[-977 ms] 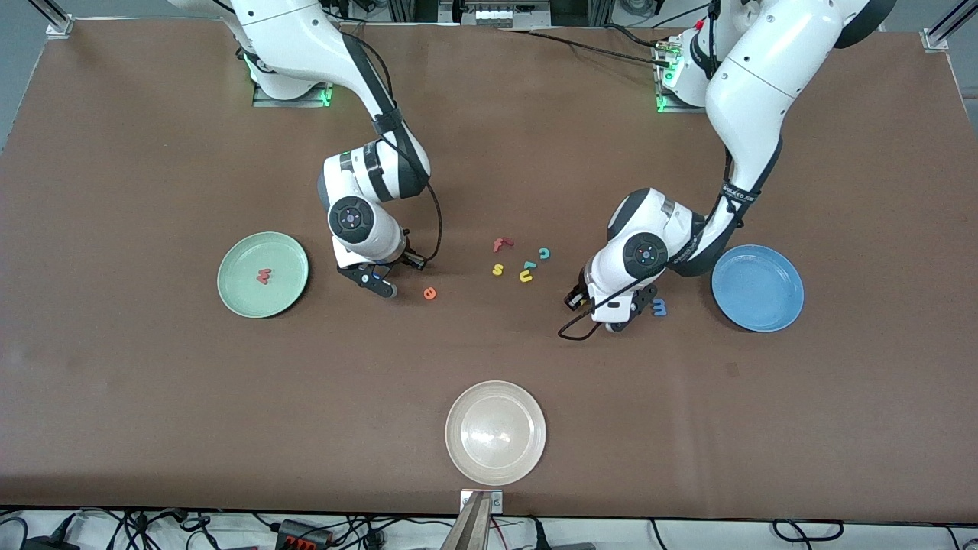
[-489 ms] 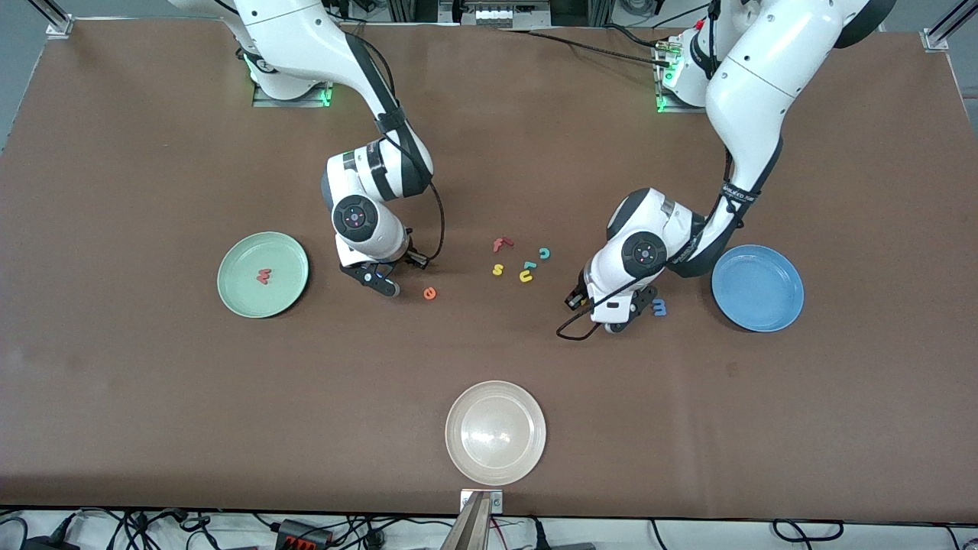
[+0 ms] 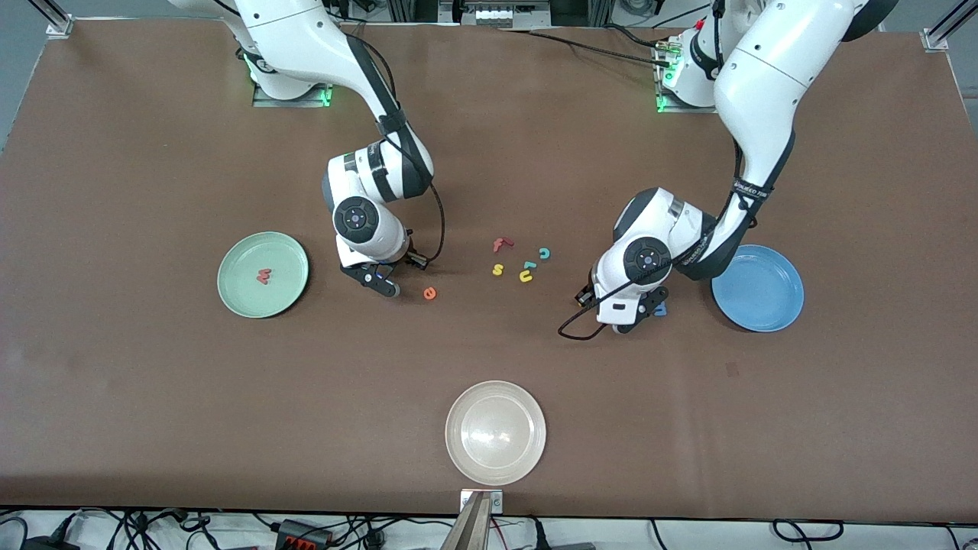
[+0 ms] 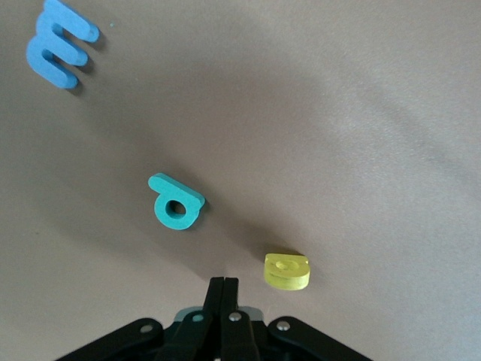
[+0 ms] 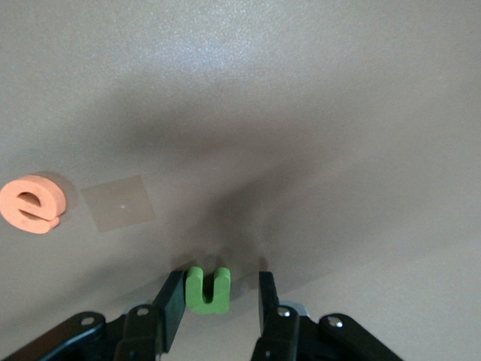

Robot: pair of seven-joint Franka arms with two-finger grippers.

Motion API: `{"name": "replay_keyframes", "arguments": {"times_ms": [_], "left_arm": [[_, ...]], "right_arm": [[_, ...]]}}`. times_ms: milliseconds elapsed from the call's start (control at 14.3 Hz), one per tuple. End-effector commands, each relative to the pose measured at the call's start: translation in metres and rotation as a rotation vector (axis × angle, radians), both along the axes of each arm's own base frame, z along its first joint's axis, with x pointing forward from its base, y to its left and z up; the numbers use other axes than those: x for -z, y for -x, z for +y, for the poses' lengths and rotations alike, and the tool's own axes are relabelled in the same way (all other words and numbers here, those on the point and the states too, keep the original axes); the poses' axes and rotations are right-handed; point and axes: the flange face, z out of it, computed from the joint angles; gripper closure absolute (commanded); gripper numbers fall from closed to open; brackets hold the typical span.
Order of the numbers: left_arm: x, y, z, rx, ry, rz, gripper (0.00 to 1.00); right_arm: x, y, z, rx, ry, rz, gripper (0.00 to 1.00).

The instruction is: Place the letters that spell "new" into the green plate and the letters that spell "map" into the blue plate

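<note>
The salmon-red "w" [image 3: 263,276] lies in the green plate [image 3: 238,294]. My right gripper [image 3: 380,281] [image 5: 220,280] is down at the table, open around the green "n" [image 5: 207,290]; one finger touches it and a gap shows at the other. The orange "e" [image 3: 430,292] [image 5: 31,204] lies close by. My left gripper [image 3: 636,313] [image 4: 224,282] is shut on nothing, just above the table beside the blue plate [image 3: 764,294]. Below it lie the yellow "a" [image 4: 287,271], the teal "p" [image 4: 176,203] and the blue "m" [image 4: 60,41] [image 3: 662,308].
A loose cluster lies between the two hands: red "f" [image 3: 500,244], teal "c" [image 3: 544,253], yellow "s" [image 3: 497,269] and yellow "u" [image 3: 526,276]. A white plate [image 3: 496,432] stands near the table's front edge.
The left gripper has shut empty and shifted toward the blue plate, now partly covering the "m". The right gripper's fingers have narrowed around the "n".
</note>
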Motion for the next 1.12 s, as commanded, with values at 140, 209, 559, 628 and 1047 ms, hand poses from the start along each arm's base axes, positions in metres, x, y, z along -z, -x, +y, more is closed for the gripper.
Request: {"name": "replay_keyframes", "arguments": {"times_ms": [140,209,559,628,1047], "left_arm": [[-0.018,-0.008,-0.002,0.008,-0.004,-0.023,0.35],[-0.018,-0.008,-0.003,0.010,-0.004,-0.023,0.28],[-0.016,-0.014,-0.004,0.000,0.022,-0.066,0.31],[-0.013,-0.014,-0.005,-0.001,0.028,-0.072,0.34],[0.013,-0.010,-0.005,-0.005,0.037,-0.064,0.38]], "right_arm": [[0.004,0.004,0.011,-0.002,-0.006,-0.002,0.66],[0.004,0.006,0.014,-0.014,-0.006,-0.003,0.71],[0.010,0.010,0.021,-0.035,-0.002,-0.020,0.77],[0.011,0.010,0.021,-0.036,0.000,-0.020,0.78],[-0.012,-0.009,0.012,-0.075,-0.021,-0.045,0.86]]}}
